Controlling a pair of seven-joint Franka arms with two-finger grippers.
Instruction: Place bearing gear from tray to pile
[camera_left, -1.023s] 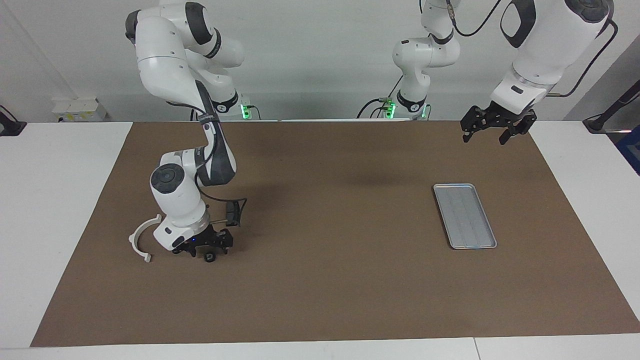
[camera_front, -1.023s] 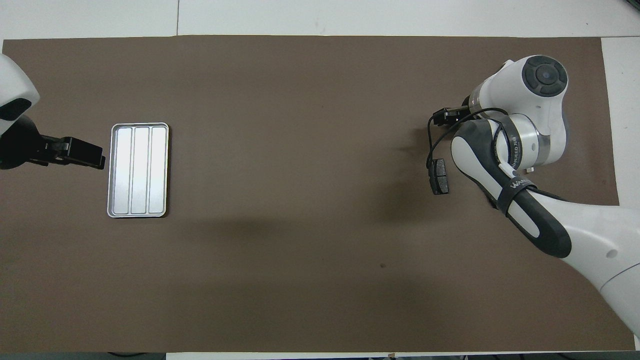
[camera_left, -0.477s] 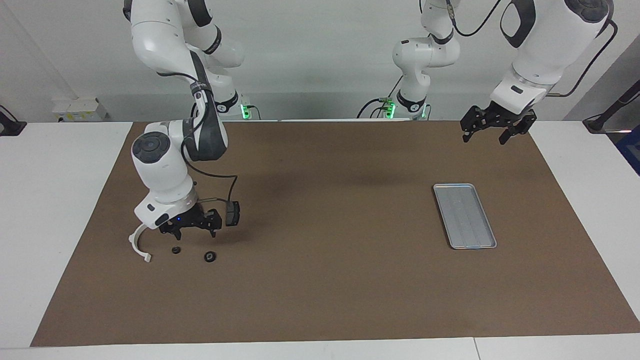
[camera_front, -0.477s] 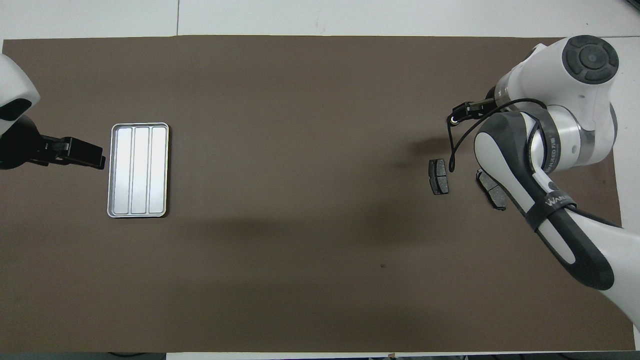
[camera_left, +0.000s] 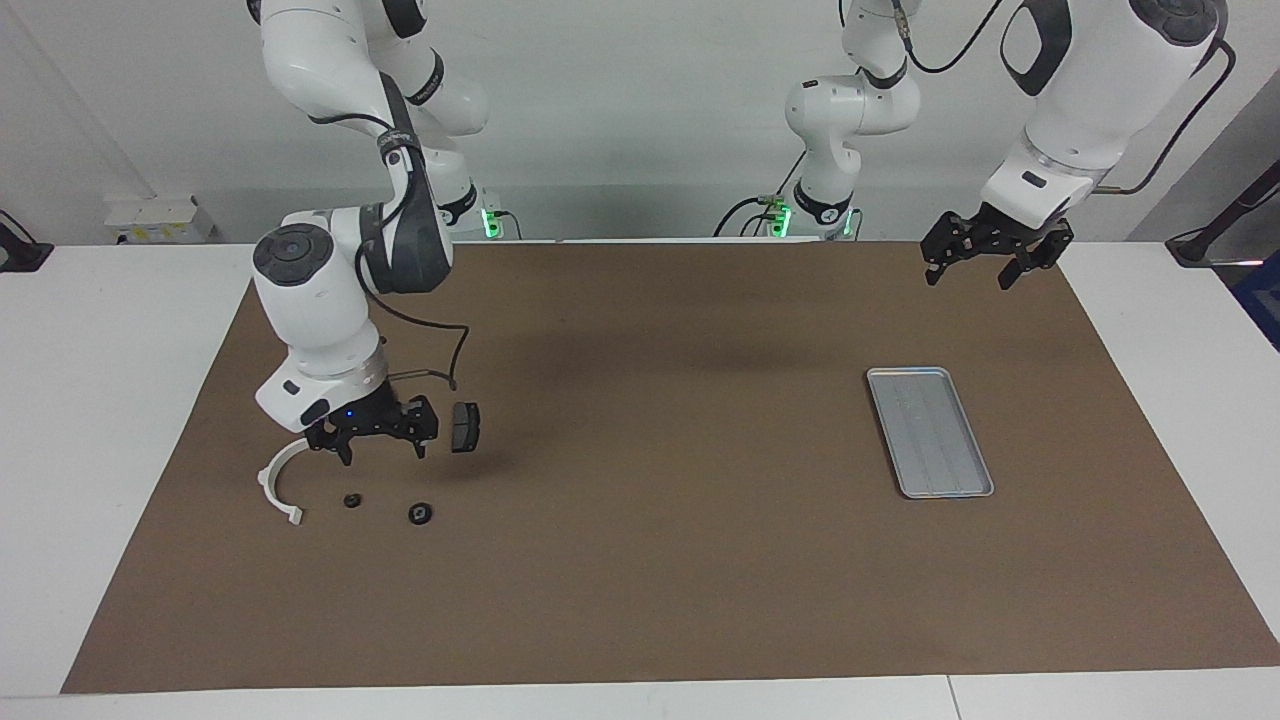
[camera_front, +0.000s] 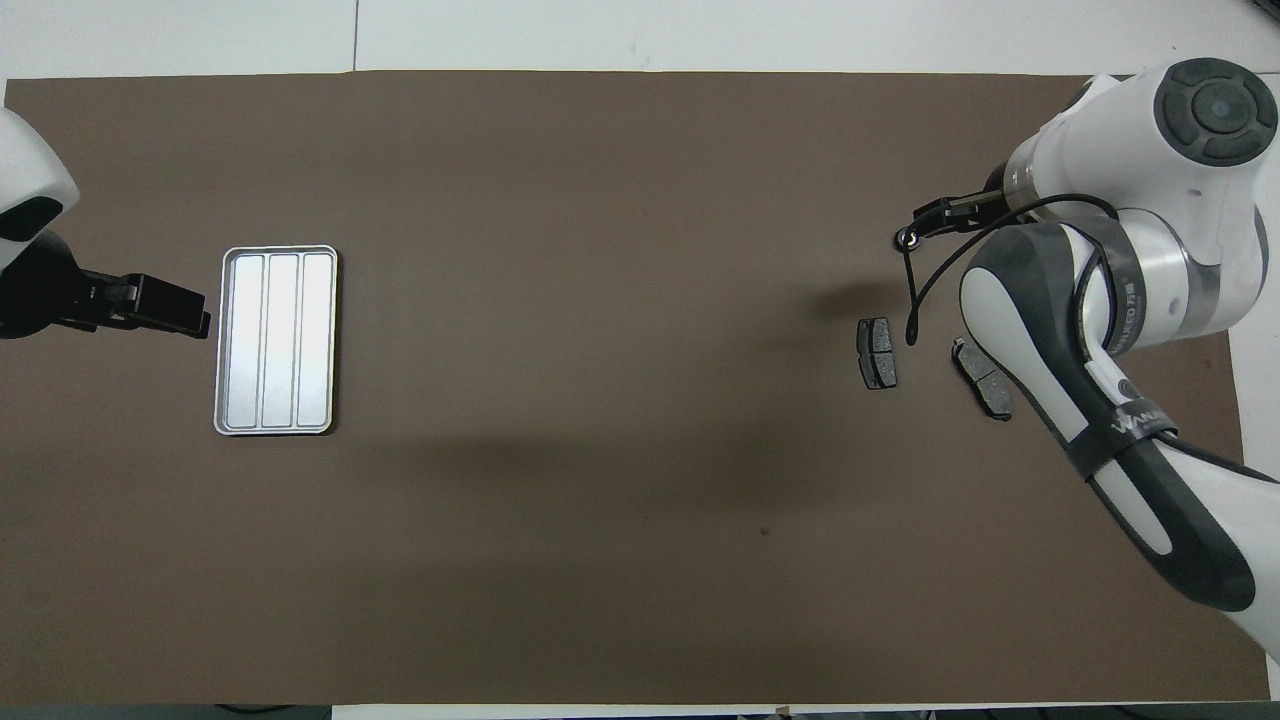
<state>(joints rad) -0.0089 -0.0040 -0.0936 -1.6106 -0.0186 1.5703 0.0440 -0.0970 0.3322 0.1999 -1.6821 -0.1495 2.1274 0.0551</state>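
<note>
The bearing gear (camera_left: 420, 514), a small black ring, lies on the brown mat in the pile. With it lie a smaller black round part (camera_left: 352, 500), a white plastic arc (camera_left: 278, 480) and two dark brake pads (camera_front: 877, 353) (camera_front: 985, 378). My right gripper (camera_left: 380, 450) hangs open and holds nothing, a little above the pile; in the overhead view its own wrist hides only part of it. The silver tray (camera_left: 930, 432) (camera_front: 275, 340) lies bare toward the left arm's end. My left gripper (camera_left: 980, 268) (camera_front: 190, 315) waits open in the air over the mat beside the tray.
A brown mat (camera_left: 650, 560) covers most of the white table. The right arm's forearm and a looping black cable (camera_front: 915, 290) hang over the pile. One brake pad (camera_left: 465, 427) shows just beside the right gripper in the facing view.
My right gripper has lifted off the mat almost straight up, uncovering both black round parts and the second brake pad. The left arm has not moved.
</note>
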